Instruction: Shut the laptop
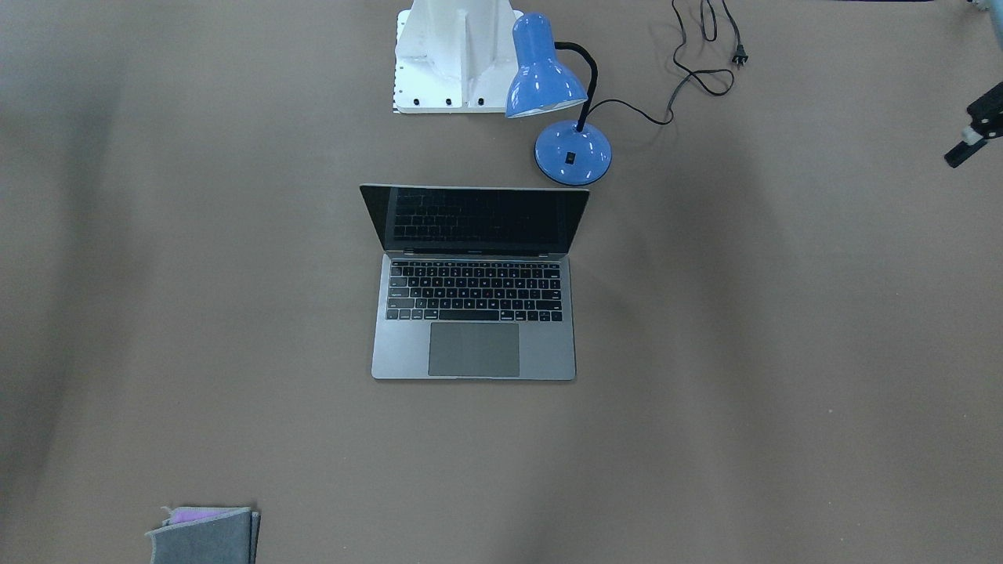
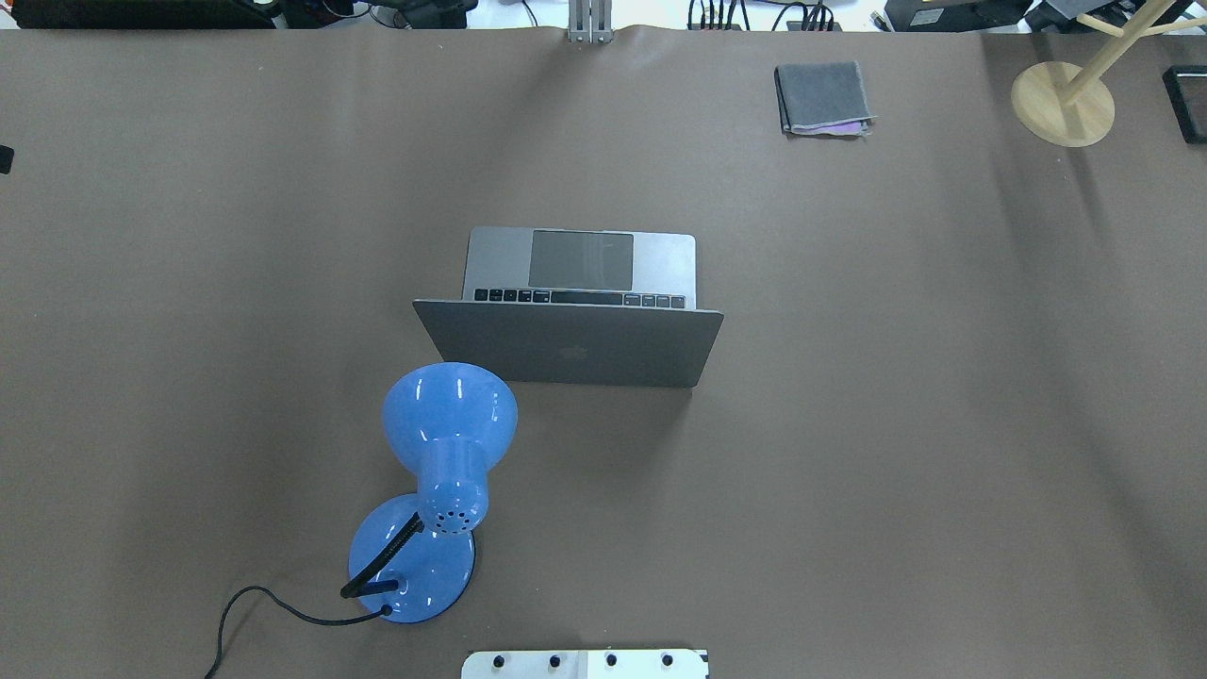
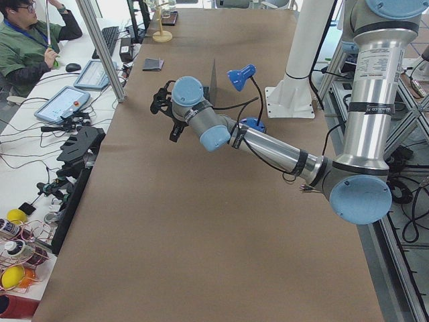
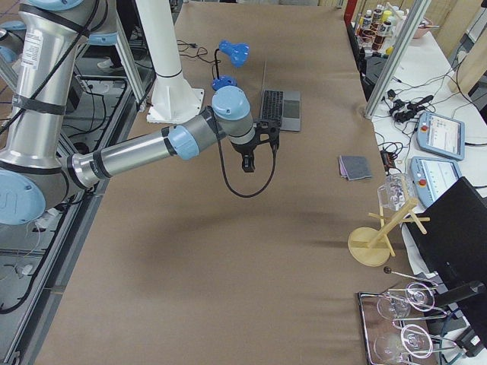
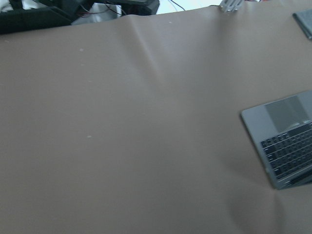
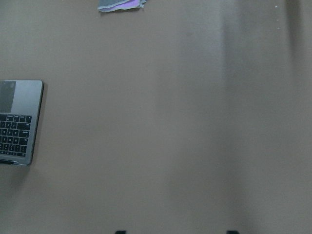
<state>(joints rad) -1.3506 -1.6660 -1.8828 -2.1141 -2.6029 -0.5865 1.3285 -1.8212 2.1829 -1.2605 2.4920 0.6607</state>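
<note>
A folded grey cloth lies at the near edge of the front-facing view, on the brown bench, well apart from everything else. The laptop sits at the middle of the bench, open, its lid raised roughly upright with the dark screen facing away from the robot and the keyboard and trackpad bare. A blue desk lamp stands just beside the back of the lid, towards the robot's left, its shade near that corner.

Both arms hang above the bench, well apart from the laptop on either side. The left end effector has its fingers wide apart. The right end effector holds nothing; its two fingertips peek in at the bottom of its wrist view, set wide apart.

The closing appears not yet begun. The next move likely calls for an end effector behind the lid's top edge, pressing it away from the robot and down onto the keyboard, clear of the lamp.
</note>
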